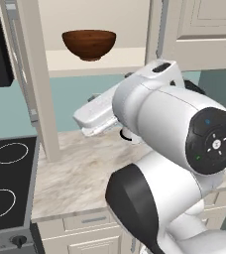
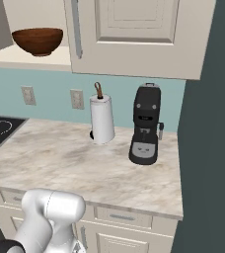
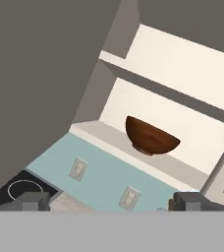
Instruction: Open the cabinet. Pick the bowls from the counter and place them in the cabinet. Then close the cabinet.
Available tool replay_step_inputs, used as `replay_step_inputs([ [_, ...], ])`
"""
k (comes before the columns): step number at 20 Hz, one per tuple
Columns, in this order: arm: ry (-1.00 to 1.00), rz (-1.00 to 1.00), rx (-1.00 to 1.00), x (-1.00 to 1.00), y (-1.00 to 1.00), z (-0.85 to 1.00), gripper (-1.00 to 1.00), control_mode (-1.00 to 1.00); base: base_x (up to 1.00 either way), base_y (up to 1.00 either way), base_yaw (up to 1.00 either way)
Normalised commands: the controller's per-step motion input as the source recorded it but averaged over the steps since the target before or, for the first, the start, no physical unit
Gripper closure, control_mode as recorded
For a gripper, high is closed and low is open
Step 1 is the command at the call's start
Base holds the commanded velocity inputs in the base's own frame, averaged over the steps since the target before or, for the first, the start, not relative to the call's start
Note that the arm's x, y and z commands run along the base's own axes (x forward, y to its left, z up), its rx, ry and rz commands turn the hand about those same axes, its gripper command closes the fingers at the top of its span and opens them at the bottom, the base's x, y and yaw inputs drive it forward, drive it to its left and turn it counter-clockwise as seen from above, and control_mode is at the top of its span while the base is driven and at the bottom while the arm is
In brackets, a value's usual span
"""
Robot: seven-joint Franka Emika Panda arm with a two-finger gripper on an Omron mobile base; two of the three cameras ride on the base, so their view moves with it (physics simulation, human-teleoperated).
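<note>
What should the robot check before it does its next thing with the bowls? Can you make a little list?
1. Cabinet door open: ok, the left door stands wide.
2. Brown bowl on the lower shelf: ok, it sits upright.
3. Tool open and empty: ok, its tips stand apart with nothing between them.
4. Blue and white bowl found: cannot tell where it is.
5. Counter free of bowls: cannot tell, the arm hides part of it.
6. Paper towel roll and coffee machine out of the way: ok.
</note>
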Motion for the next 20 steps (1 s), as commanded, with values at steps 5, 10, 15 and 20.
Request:
replay_step_inputs([
  [5, -0.06, 0.0, -0.06, -0.55, 0.01, 0.0, -1.0, -1.0, 0.0, 0.0, 0.0],
  [10, -0.06, 0.0, -0.05, -0.44, 0.06, 0.0, -1.0, -1.0, 0.0, 0.0, 0.0],
  [15, -0.1, 0.0, -0.05, -0.38, 0.07, -0.01, -1.0, -1.0, 0.0, 0.0, 0.0],
  [20, -0.06, 0.0, -0.03, -0.19, 0.08, -0.14, -1.0, -1.0, 0.0, 0.0, 0.0],
])
